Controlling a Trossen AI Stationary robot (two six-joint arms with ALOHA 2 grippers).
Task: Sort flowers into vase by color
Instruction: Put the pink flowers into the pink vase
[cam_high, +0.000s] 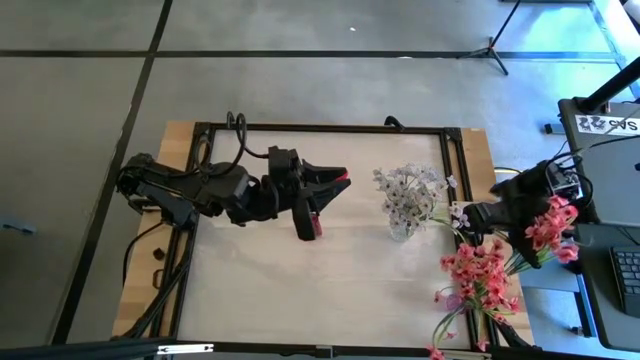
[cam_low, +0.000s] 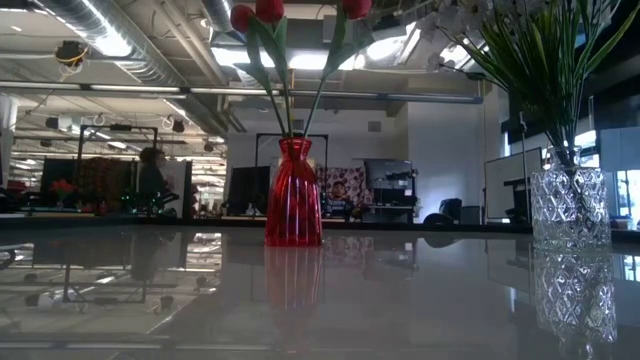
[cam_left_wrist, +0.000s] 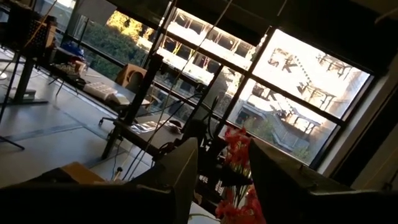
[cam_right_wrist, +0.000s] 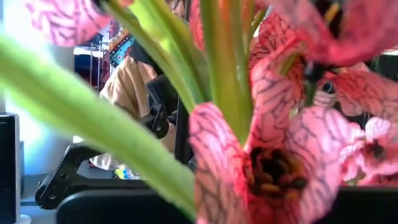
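A red vase (cam_low: 293, 195) stands mid-table and holds red tulips (cam_low: 268, 10) on green stems. A clear glass vase (cam_low: 569, 207) to its right holds whitish sprigs (cam_high: 408, 190). Pink sprays (cam_high: 480, 275) lie bunched at the table's right near corner. More pink blooms (cam_high: 553, 225) sit against my right arm, and they fill the right wrist view (cam_right_wrist: 273, 155) with green stems (cam_right_wrist: 227, 68). My right gripper (cam_high: 476, 215) is at the table's right edge beside the clear vase. My left gripper (cam_high: 322, 198) hovers open over the red vase's spot, pointing right; its own view (cam_left_wrist: 224, 146) has nothing between the fingers.
A black frame (cam_high: 320, 128) borders the tabletop. White table surface (cam_high: 330, 290) lies bare toward the near edge. A keyboard (cam_high: 625, 280) and desk stand just right of the table. A person (cam_low: 152, 175) sits in the room far behind.
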